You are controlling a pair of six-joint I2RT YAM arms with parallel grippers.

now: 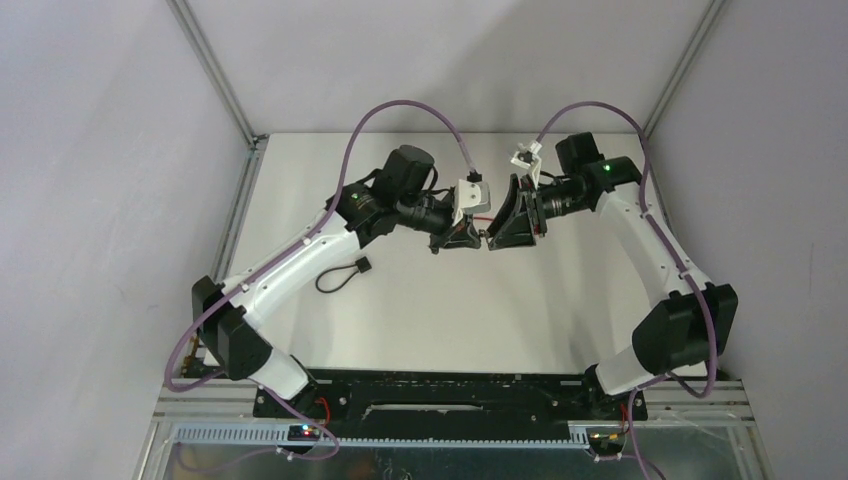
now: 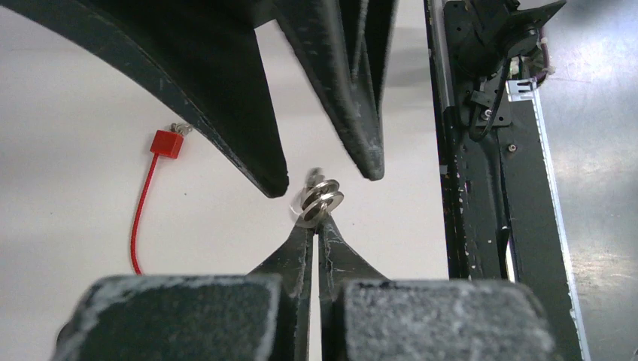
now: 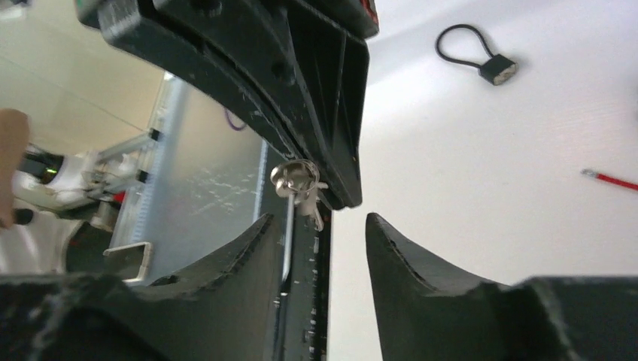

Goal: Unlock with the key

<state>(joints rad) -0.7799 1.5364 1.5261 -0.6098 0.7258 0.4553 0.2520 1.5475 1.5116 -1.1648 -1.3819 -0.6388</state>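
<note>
A small silver key (image 3: pixel 288 241) hangs from a key ring (image 2: pixel 322 201) pinched in the tips of my left gripper (image 2: pixel 317 222), which is shut on it. In the top view the left gripper (image 1: pixel 478 237) and right gripper (image 1: pixel 496 240) meet tip to tip above the table's middle. My right gripper (image 3: pixel 322 219) is open, its fingers either side of the hanging key, and the key's blade hangs clear of both. A black padlock (image 1: pixel 362 265) with a cable loop lies on the table left of the grippers. A red padlock (image 2: pixel 165 143) with a red cable lies beneath them.
The black mounting rail (image 1: pixel 450 395) runs along the table's near edge. Grey walls and aluminium posts (image 1: pixel 215 70) close in the sides and back. The black padlock (image 3: pixel 496 69) and the red cable's end (image 3: pixel 609 179) also show on the white table (image 3: pixel 466 165).
</note>
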